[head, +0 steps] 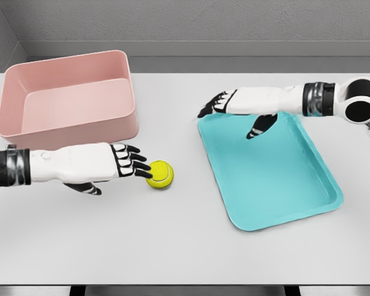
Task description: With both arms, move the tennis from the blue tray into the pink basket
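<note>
Head view, contents as seen across the table:

- Table (pixel 191 259): pale grey top, filling most of the picture, with a grey wall behind it.
- Basket (pixel 24 83): pink, rectangular, deep-walled, at the far left of the table; nothing shows inside it.
- Tray (pixel 283 185): blue-green, shallow, rounded corners, lying at an angle on the right half of the table; its floor is bare.
- Ball (pixel 160 174): yellow-green tennis ball, resting on the table top between basket and tray, just in front of the basket's near right corner and well apart from the tray. It is outside both containers.
- Left hand (pixel 120 161): white with black fingers, on an arm coming in level from the left edge. Fingers are stretched out and slightly spread toward the ball; the fingertips (pixel 142 166) reach its left side, touching or all but touching. Nothing is gripped. The thumb hangs below the palm.
- Right hand (pixel 225 103): on an arm coming in from the right edge, over the tray's far left corner. Fingers are loosely extended and point left past the tray's rim; the thumb hangs down over the tray. It holds nothing.
- Both hands are well apart, with the ball nearer the left one.
</note>
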Motion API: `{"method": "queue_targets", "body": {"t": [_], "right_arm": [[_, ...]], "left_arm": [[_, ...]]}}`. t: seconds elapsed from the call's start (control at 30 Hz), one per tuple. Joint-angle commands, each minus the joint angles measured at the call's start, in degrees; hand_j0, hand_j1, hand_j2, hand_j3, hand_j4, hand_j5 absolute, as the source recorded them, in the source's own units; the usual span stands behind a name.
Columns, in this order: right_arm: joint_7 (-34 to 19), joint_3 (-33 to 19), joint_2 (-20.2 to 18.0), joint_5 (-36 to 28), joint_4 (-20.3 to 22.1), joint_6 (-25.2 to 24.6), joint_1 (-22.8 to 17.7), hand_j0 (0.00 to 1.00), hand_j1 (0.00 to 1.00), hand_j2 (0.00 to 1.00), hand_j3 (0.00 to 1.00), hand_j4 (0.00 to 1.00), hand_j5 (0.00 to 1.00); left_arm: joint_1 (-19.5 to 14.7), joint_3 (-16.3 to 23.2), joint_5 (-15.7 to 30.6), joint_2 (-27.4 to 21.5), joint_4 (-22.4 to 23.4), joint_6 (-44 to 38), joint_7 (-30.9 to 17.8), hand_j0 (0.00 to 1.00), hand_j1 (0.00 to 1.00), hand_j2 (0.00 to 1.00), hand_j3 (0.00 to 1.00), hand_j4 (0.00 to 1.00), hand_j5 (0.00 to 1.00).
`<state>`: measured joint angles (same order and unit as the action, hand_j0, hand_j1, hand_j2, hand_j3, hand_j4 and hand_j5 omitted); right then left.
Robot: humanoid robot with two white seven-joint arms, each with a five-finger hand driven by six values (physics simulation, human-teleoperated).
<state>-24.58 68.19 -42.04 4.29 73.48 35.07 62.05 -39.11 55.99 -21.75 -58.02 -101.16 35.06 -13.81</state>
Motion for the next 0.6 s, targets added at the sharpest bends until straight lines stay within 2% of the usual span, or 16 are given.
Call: {"method": "queue_targets", "body": {"t": [0.0,0.07,0.13,0.3,0.4,0.57], "right_arm": [[0.06,-2.88,-1.99,-0.6,-0.7,-0.07,0.0,1.0,1.0,1.0,1.0,1.0,1.0],[-0.03,-3.85,-4.45,-0.6,-0.97,-0.07,-0.27,1.0,1.0,1.0,1.0,1.0,1.0],[-0.11,-4.03,-6.04,-0.51,-1.49,-0.07,-0.44,1.0,1.0,1.0,1.0,1.0,1.0],[-0.11,-4.38,-5.95,-0.51,-1.85,-0.07,-0.79,1.0,1.0,1.0,1.0,1.0,1.0],[-0.38,-5.7,-5.86,-0.51,-6.42,-0.07,-0.97,1.0,1.0,1.0,1.0,1.0,1.0],[-0.29,-5.52,-6.65,-0.51,-6.42,-0.07,-0.97,1.0,1.0,1.0,1.0,1.0,1.0]], "left_arm": [[0.0,0.26,-3.82,3.62,0.0,-0.06,-0.43,1.0,1.0,1.0,1.0,1.0,1.0],[-0.7,0.26,-5.23,4.14,0.0,-0.06,-1.22,1.0,1.0,1.0,1.0,1.0,1.0],[-0.97,0.26,-4.53,4.76,0.0,-0.06,-5.62,1.0,1.0,1.0,1.0,1.0,1.0],[-2.37,0.35,4.26,5.11,0.0,-0.06,-5.62,1.0,1.0,1.0,1.0,1.0,1.0],[-2.81,0.43,9.53,6.69,1.14,-0.06,-5.62,1.0,1.0,1.0,1.0,1.0,1.0],[-3.34,0.26,10.06,10.12,6.24,-0.06,-5.35,1.0,1.0,1.0,1.0,1.0,1.0]]}}
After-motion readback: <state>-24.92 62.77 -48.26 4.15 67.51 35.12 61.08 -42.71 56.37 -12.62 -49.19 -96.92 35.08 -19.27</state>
